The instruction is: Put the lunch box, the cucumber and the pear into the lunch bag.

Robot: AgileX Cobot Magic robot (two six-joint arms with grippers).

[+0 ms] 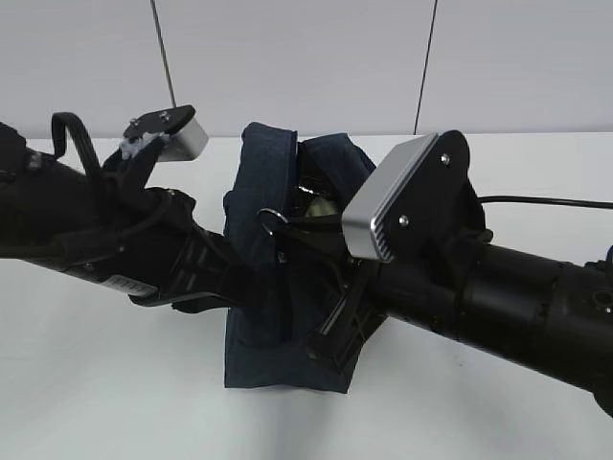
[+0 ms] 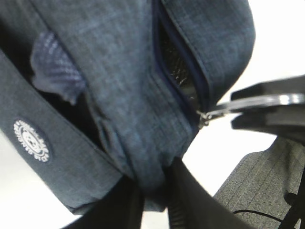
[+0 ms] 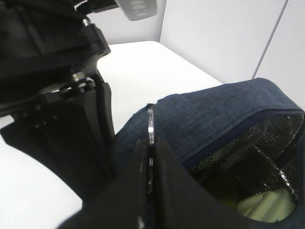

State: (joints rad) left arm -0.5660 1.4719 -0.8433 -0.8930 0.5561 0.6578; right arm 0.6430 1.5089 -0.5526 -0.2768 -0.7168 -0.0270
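The dark navy lunch bag (image 1: 287, 326) stands upright mid-table with its top partly unzipped, silver foil lining (image 3: 281, 129) showing. My left gripper (image 2: 156, 183) is shut on a fold of the bag's fabric at its left side (image 1: 251, 287). My right gripper (image 3: 151, 143) is shut on the metal ring zipper pull (image 3: 151, 125), held below the bag's top (image 1: 273, 218). A pale green surface (image 3: 267, 205) lies inside the bag and looks like the lunch box lid. The cucumber and the pear are hidden.
The white table (image 1: 115, 383) runs to a pale wall behind. The two black arms (image 1: 498, 297) close in on the bag from left and right. A black cable (image 1: 546, 200) runs from the right arm's wrist off to the right.
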